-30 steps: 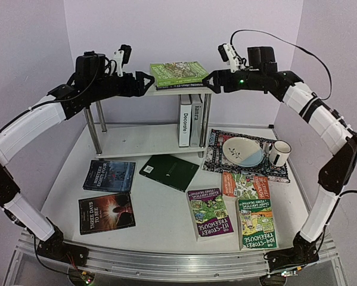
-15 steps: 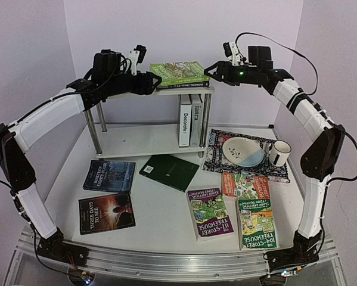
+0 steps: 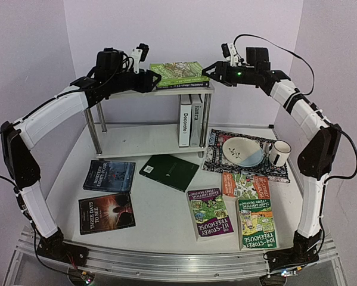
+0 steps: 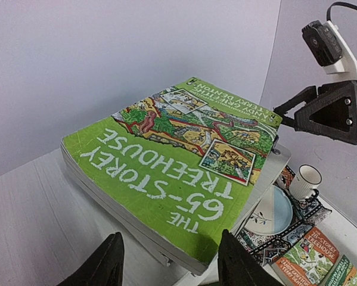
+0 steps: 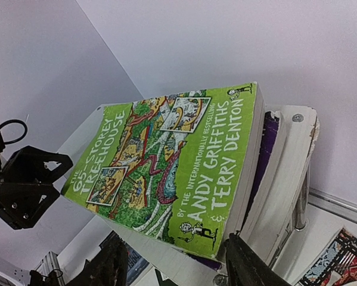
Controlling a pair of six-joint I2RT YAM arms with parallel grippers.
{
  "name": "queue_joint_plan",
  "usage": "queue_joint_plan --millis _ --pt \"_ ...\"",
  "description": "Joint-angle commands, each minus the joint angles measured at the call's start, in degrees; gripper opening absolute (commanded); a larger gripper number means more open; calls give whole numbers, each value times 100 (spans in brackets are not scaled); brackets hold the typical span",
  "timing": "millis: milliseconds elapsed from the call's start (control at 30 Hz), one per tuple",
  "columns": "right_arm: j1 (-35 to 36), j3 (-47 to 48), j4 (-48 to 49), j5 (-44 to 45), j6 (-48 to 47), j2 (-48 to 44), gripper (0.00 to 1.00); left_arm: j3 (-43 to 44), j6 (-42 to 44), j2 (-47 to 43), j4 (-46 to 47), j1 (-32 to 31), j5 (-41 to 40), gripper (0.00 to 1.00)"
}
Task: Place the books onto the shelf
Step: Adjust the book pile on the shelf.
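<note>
Both arms reach high, the left gripper [image 3: 157,78] and right gripper [image 3: 206,70] spread-jawed on either side of the green book [image 3: 179,71] atop the shelf [image 3: 136,142].

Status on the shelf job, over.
Both open, left gripper and right gripper flanking the green Treehouse book atop the shelf. On the table, six books lying flat. Beside the shelf, bowl and mug, not in the way.

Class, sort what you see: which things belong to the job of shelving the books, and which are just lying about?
For the job: shelf; 65-Storey Treehouse book; Decorate book; grey book; dark green book; two dark-covered books; three Treehouse paperbacks.
Lying about: patterned mat; bowl; mug.
</note>
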Motion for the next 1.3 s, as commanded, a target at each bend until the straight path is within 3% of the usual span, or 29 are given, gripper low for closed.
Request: queue_joint_plan --millis 0,100,167,433,700,1267 --pt "10 279 300 -82 99 106 56 309 103 18 21 46 93 59" --pt "12 288 298 -61 113 133 56 251 252 -28 3 44 305 73" --pt "6 296 315 -91 124 154 56 219 317 -54 -10 47 348 76" --pt "11 280 374 -119 157 171 56 211 664 64 -62 52 -88 76" --pt "8 285 479 -154 235 188 53 312 865 180 -63 56 -173 62" --pt "6 -51 597 -199 165 -63 49 548 870 375 -62 56 -181 46"
